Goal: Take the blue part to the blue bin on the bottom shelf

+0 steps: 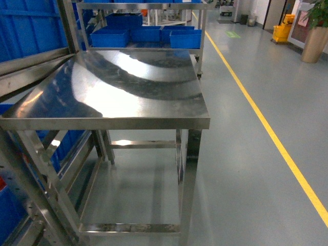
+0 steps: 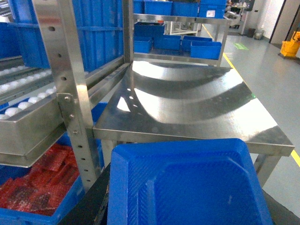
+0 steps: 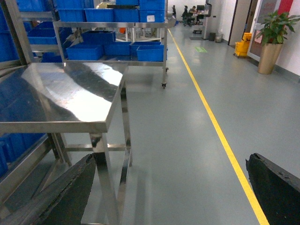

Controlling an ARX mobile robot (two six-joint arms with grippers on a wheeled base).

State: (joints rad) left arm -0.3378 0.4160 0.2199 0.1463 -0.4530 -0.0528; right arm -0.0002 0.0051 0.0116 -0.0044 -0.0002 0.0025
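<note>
I had the blue part (image 2: 187, 185) filling the left wrist view just short of the steel table (image 2: 197, 105), apparently gripped by my left pincer, unconfirmed. Right pincer (image 3: 173, 192) gaped empty. Next I judged: find the bottom-shelf bin.

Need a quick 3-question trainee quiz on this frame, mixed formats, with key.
1. True or false: a blue bin sits on top of the steel table.
2. In the right wrist view, the right end effector is: A) shut on a part; B) open and empty; C) out of view.
3. Fill in: the floor line running past the table is ____.

Key: 1 false; 2 B; 3 yellow.
</note>
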